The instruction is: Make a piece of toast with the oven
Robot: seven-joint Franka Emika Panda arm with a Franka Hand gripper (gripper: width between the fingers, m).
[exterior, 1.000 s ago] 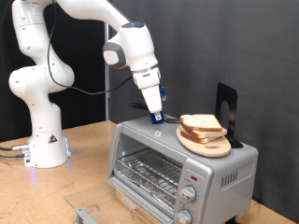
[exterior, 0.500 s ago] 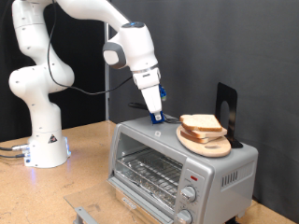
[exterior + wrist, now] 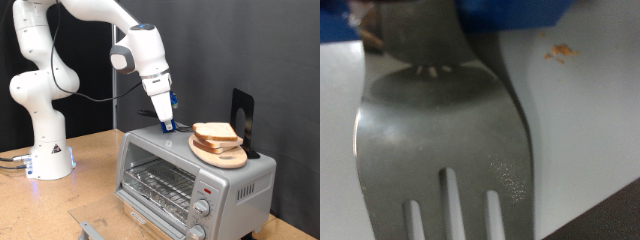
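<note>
On the oven point(image 3: 190, 175), the pincer point(image 3: 167, 127), open over a fork point(image 3: 440, 130), stands beside the toast point(image 3: 215, 132).

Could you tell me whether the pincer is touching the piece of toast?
Apart. The exterior view shows the pincer to the left of the piece of toast, with bare oven top between them.

Glossy metal fork point(image 3: 445, 140); brushed silver oven point(image 3: 190, 172); light-wood board point(image 3: 222, 153)

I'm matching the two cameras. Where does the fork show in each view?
Exterior view: only a dark sliver under the gripper, on the oven top, left of the piece of toast.
Wrist view: fork fills the frame, tines down.
Shared landmark: the oven's silver top.
</note>
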